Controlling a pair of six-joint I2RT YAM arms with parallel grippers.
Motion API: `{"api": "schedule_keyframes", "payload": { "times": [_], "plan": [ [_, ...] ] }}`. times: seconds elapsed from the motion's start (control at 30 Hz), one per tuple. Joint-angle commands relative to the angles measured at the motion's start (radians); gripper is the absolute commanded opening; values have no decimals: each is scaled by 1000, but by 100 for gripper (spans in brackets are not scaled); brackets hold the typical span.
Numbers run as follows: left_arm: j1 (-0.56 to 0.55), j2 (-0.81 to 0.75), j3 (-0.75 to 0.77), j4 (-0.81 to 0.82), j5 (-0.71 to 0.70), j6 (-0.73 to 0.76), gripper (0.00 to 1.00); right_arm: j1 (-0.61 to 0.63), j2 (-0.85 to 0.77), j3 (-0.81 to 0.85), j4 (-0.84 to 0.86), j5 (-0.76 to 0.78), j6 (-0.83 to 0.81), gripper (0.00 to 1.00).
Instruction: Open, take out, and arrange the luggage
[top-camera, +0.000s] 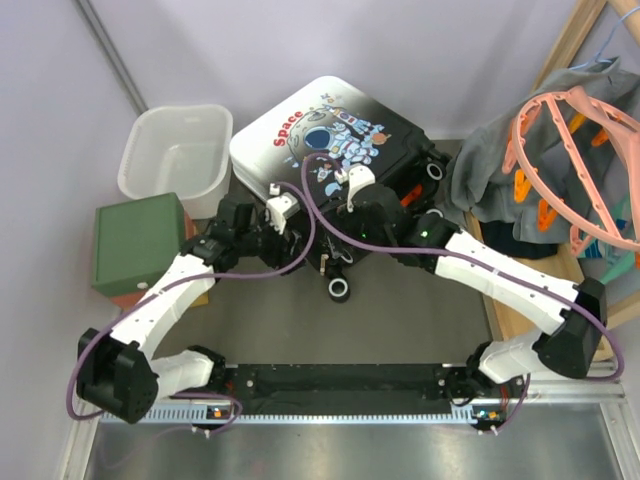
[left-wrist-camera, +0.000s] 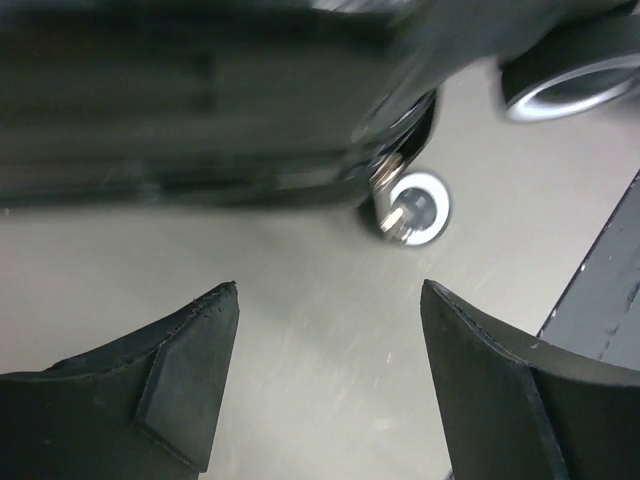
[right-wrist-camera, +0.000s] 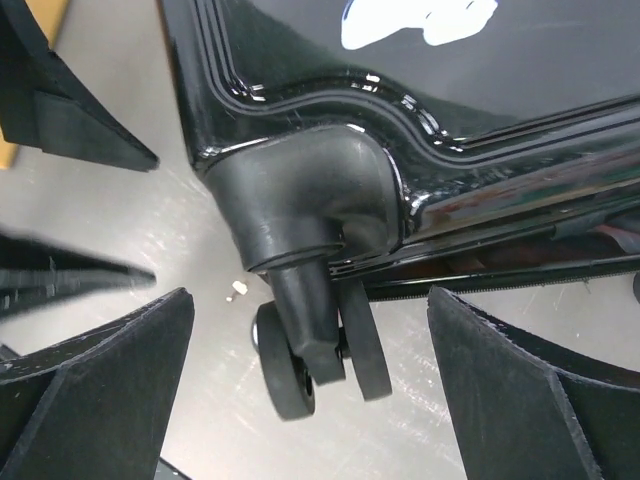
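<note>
- The luggage (top-camera: 320, 140) lies flat on the grey desk (top-camera: 400, 320) at the far middle, with its astronaut print and red "Space" facing up. The shell looks shut.
- The left claw (left-wrist-camera: 328, 290) is spread wide with nothing between its fingers. It hangs over bare desk just beside the case's dark near edge, which is blurred in the left wrist view. A grey-rimmed wheel (left-wrist-camera: 418, 205) sits close ahead.
- The right claw (right-wrist-camera: 310, 295) is also spread wide and grips nothing. A black twin wheel (right-wrist-camera: 320, 360) at the case's glossy corner shows in the gap, touching neither finger.
- A white basket (top-camera: 175, 150) stands just left of the case, with a green-topped box (top-camera: 140, 240) nearer the arms.
- Grey clothes (top-camera: 490, 170) and pink hangers (top-camera: 570, 140) are heaped to the right.
</note>
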Motion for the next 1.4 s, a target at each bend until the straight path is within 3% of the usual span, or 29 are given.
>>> {"api": "schedule_keyframes", "payload": {
  "times": [0.0,0.27,0.43,0.57,0.73,0.87,0.93,0.97,1.0,1.03,1.3,1.37],
  "plan": [
    [-134,40,-29,188,-72,-41,79,-11,58,70,6,7,-32,98],
    [-192,82,-143,345,-167,-61,79,-42,87,46,24,5,11,94],
    [-218,123,-172,472,-218,-170,73,-53,93,6,75,6,42,87],
    [-218,88,-270,678,-174,-243,60,-53,96,-17,99,-1,65,83],
    [-218,122,-270,678,-132,-292,54,-54,96,-42,135,-25,88,79],
    [-218,117,-273,715,-117,-303,40,-54,111,-31,136,-34,91,71],
    [-218,113,-270,718,-114,-306,26,-54,116,-25,124,-33,91,69],
    [-218,113,-269,712,-111,-302,19,-54,119,-25,118,-31,94,68],
    [-218,110,-264,701,-109,-302,4,-54,122,-23,115,-30,94,68],
    [-218,103,-259,683,-114,-302,0,-54,124,-23,101,-25,99,68],
    [-156,34,-250,575,-94,-345,0,-24,128,-43,55,9,105,86],
    [-148,31,-244,566,-85,-352,0,-21,148,-25,55,-11,106,87]
  ]
}}
